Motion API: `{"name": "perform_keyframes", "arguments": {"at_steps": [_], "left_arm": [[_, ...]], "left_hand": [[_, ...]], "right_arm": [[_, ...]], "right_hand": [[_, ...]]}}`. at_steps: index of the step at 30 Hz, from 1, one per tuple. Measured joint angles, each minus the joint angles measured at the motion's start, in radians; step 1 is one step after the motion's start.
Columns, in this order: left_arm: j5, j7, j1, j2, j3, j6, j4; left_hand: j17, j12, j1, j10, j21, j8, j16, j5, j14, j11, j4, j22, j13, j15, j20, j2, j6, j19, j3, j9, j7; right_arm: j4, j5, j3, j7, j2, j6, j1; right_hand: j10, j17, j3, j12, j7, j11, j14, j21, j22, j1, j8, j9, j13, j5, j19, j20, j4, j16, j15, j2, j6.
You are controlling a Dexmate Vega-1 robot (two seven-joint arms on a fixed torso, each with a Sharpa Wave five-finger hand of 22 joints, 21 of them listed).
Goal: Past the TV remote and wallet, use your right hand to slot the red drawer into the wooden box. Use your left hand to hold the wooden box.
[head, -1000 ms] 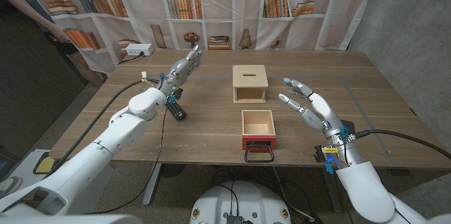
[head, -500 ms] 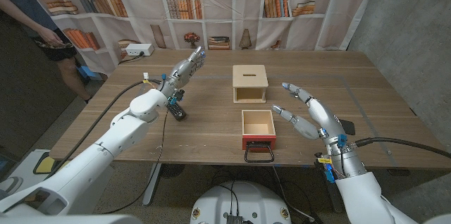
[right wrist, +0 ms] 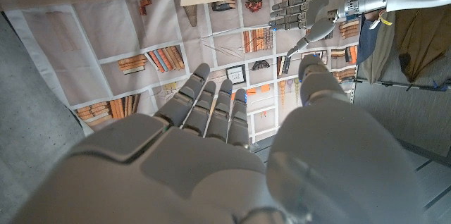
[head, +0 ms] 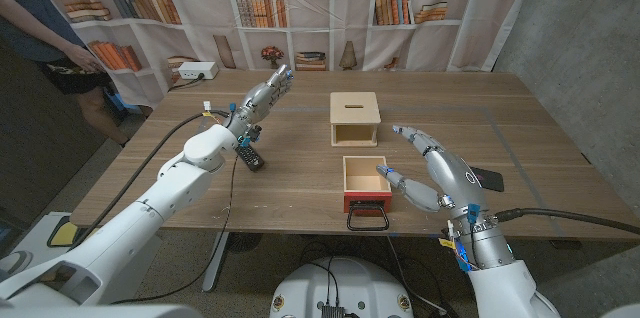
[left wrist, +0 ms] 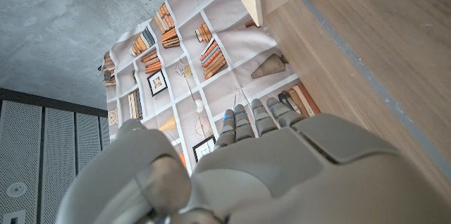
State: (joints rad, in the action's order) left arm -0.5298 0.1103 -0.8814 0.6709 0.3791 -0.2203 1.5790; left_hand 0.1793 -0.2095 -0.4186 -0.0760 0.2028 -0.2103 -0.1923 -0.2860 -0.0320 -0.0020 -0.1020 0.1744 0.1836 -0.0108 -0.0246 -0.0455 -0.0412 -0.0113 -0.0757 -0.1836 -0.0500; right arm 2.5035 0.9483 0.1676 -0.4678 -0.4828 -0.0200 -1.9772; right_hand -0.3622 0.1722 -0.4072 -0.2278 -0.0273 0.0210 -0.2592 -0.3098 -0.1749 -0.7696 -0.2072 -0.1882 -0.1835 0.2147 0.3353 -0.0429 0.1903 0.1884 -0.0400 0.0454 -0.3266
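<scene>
At frame centre, the right robot hand [head: 432, 170] was held wide beside the red drawer [head: 366, 183], apparently for grasping; the left robot hand [head: 262, 96], empty, was raised.

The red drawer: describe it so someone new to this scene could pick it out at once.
On the wooden table, look near the middle of the front edge, straight in front of the pale wooden box. The red drawer is the open-topped square tray there, beside the right hand. Its red front panel and black loop handle set it apart from the plain wooden box.
</scene>
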Motion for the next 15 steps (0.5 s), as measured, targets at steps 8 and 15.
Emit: {"name": "perform_keyframes", "arguments": {"at_steps": [8, 15], "left_arm": [[0.0, 0.031, 0.019, -0.003, 0.008, -0.007, -0.023], [-0.003, 0.052, 0.024, -0.001, 0.01, -0.014, -0.029]], "left_hand": [[0.0, 0.0, 0.0, 0.0, 0.0, 0.0, 0.0, 0.0, 0.0, 0.0, 0.0, 0.0, 0.0, 0.0, 0.0, 0.0, -0.003, 0.0, 0.0, 0.0, -0.003], [0.0, 0.0, 0.0, 0.0, 0.0, 0.0, 0.0, 0.0, 0.0, 0.0, 0.0, 0.0, 0.0, 0.0, 0.0, 0.0, -0.004, 0.0, 0.0, 0.0, -0.004]], "right_arm": [[0.028, 0.143, 0.065, 0.019, -0.006, -0.088, -0.013], [0.059, 0.235, 0.126, 0.063, -0.017, -0.147, -0.013]], "right_hand": [[0.0, 0.003, -0.007, 0.0, -0.025, 0.016, -0.048, 0.0, -0.003, -0.031, 0.004, -0.005, 0.0, 0.0, 0.029, 0.001, -0.013, 0.008, -0.001, 0.008, 0.014], [-0.017, 0.003, -0.009, 0.0, -0.032, 0.034, -0.075, 0.0, -0.005, -0.054, 0.009, -0.005, 0.0, 0.0, 0.052, -0.002, -0.015, 0.012, 0.001, 0.002, 0.013]]}}
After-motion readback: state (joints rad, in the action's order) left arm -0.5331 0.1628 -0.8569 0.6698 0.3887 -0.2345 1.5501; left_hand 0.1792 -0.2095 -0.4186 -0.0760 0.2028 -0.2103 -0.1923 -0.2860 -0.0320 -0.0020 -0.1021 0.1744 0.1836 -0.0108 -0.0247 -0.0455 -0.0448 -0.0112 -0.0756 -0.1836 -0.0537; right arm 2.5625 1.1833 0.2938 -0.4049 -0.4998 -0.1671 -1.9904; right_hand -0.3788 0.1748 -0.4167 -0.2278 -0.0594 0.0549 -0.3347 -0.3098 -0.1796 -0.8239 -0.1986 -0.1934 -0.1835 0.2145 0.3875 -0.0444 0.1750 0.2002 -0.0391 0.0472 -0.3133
